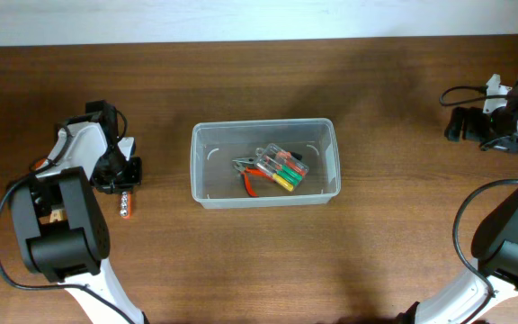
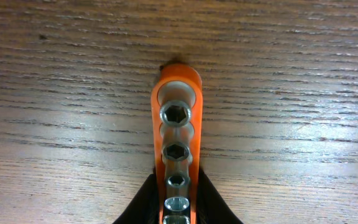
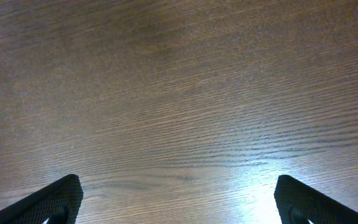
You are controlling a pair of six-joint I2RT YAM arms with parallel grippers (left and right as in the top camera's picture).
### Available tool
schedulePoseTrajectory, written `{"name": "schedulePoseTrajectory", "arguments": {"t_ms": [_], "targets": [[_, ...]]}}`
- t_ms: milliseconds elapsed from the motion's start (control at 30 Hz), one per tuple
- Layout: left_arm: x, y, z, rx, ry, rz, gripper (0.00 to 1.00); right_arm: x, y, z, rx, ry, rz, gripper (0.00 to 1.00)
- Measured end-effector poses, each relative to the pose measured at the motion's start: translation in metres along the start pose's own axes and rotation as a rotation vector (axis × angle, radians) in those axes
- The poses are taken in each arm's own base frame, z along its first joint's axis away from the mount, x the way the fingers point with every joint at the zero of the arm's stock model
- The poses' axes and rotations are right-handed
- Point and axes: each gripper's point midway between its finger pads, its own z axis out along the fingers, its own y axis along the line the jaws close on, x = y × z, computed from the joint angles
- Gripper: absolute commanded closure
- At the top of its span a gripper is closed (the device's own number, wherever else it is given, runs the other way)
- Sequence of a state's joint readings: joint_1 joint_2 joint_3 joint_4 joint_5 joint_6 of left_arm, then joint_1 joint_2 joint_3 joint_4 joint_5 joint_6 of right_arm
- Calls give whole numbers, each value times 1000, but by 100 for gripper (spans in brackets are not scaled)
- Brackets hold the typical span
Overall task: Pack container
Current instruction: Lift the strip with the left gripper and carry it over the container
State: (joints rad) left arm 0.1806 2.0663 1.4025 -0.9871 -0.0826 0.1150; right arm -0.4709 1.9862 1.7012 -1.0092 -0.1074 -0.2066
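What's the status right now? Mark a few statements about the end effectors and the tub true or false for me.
1. The left end effector is shut on the orange socket rail. True.
2. The socket rail lies inside the container. False: it is outside, to the left of the container, in the left end effector's grip.
3. The container holds orange-handled pliers and a small clear case with coloured pieces. True.
4. The right end effector is shut on a tool. False: it is open over the bare wooden table, far right of the container, holding nothing.
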Motion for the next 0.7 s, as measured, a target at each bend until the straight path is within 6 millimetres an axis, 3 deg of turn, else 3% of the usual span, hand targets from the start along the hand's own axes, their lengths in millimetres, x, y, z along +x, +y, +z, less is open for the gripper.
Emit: {"name": "schedulePoseTrajectory", "arguments": {"t_ms": [167, 300, 533, 700], "targets": [[-7, 1, -5, -1, -10, -1, 84, 0, 0, 0, 0, 0, 1, 1], [-27, 2, -27, 13, -63, -5, 84, 0, 0, 0, 0, 0, 1, 1], [-68, 3, -89, 15, -205, 20, 84, 0, 0, 0, 0, 0, 0, 1], [-92, -18, -147, 0, -319, 119, 84, 0, 0, 0, 0, 0, 1, 1]]}}
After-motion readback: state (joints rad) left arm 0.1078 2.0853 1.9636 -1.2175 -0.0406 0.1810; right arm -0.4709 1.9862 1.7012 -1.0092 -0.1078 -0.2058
